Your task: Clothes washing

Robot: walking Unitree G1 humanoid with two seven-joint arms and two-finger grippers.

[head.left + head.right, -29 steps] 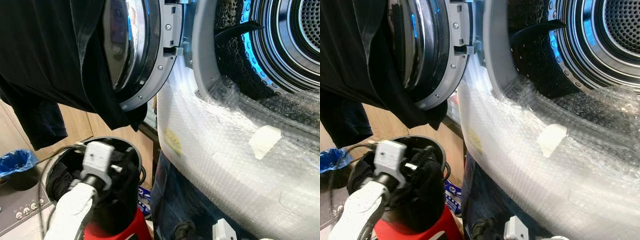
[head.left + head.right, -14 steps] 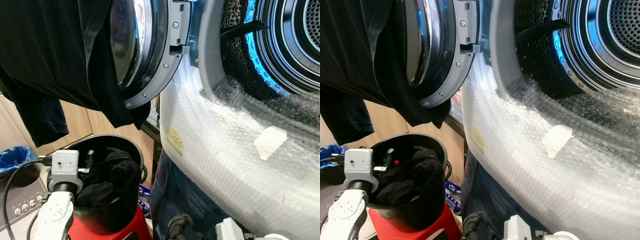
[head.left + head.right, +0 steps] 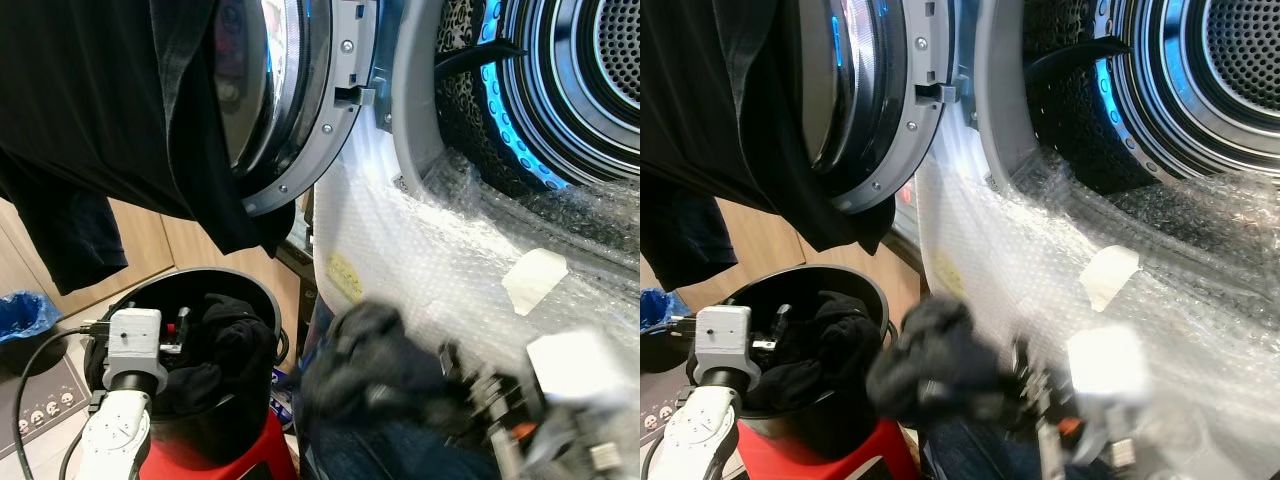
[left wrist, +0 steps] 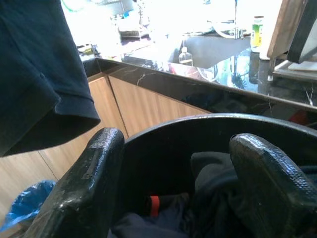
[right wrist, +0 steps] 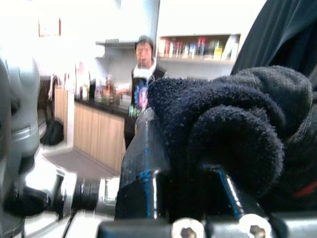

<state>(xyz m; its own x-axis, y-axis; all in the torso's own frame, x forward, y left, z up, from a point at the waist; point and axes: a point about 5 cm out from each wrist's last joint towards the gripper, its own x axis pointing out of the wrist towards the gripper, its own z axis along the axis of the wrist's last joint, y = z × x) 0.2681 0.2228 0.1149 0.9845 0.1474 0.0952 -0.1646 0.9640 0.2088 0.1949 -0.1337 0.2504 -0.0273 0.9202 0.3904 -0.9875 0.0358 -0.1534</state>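
Note:
My right gripper [image 5: 195,148] is shut on a dark fleece garment [image 3: 372,362], held low in front of the washing machine and blurred by motion. The garment bunches over its fingers [image 5: 143,148]. The open drum [image 3: 600,70] lies up and to the right of it. My left gripper [image 4: 173,163] stands open, with nothing between its fingers, at the left rim of a black bucket [image 3: 255,302]. Dark clothes [image 3: 225,335] fill that bucket. A black garment [image 3: 90,120] hangs over the open machine door [image 3: 300,110].
Bubble wrap [image 3: 450,260] covers the machine's front below the drum. The bucket stands on a red stool [image 3: 235,462]. A blue bag [image 3: 25,315] and a grey floor mat sit at the far left. A person [image 5: 142,74] stands by wooden cabinets in the right wrist view.
My right arm has risen into view with the dark garment, from the bottom edge up before the bubble wrap. The left gripper has pulled back from the bucket's middle to its left rim.

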